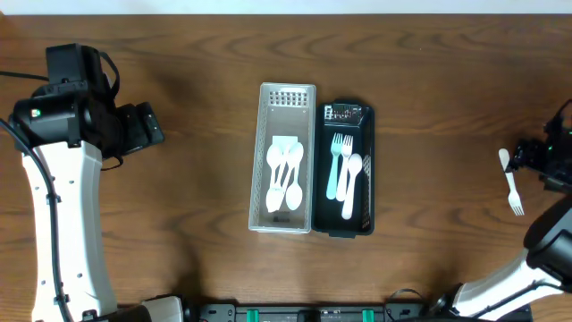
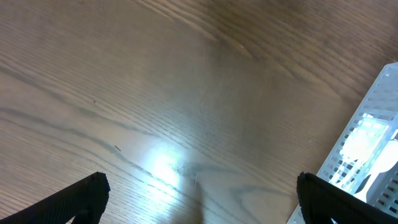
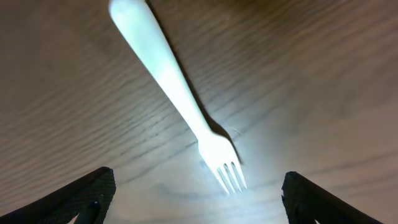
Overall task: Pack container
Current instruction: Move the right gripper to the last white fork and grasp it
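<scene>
White links [image 1: 63, 224], black joints [image 1: 76, 107], black claw [image 2: 205, 199] (cabled)

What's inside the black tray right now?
Two forks and a white spoon lie lengthwise in the black tray. Anything beneath them is hidden.

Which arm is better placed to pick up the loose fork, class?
Right: the right gripper, open, hangs over the white fork; the left gripper sits far beyond the white tray and black tray.

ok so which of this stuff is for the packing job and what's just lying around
For the job: loose fork, white tray of spoons, black tray with forks.
Lying about: nothing else visible besides the table.
</scene>
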Tool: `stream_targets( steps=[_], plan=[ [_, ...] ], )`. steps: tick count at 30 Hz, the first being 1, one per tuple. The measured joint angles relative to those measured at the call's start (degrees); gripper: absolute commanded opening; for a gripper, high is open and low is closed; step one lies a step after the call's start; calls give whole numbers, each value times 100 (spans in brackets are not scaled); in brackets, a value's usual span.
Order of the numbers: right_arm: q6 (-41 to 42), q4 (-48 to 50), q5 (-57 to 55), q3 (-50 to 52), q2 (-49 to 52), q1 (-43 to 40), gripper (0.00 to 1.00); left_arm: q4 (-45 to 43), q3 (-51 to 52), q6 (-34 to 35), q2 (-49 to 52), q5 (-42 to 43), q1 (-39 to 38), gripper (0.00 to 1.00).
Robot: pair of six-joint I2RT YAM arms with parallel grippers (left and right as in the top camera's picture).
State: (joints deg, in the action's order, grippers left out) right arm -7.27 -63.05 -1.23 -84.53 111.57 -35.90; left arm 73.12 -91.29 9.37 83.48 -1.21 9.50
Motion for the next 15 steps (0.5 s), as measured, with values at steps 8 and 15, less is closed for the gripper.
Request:
stream_targets(
  steps=[8, 15],
  plan=[
    [-74, 42, 0, 2, 570, 0, 89, 0, 0, 0, 0, -2, 0, 98],
    [-74, 173, -2, 9, 765, 0, 89, 0, 0, 0, 0, -2, 0, 98]
  ],
)
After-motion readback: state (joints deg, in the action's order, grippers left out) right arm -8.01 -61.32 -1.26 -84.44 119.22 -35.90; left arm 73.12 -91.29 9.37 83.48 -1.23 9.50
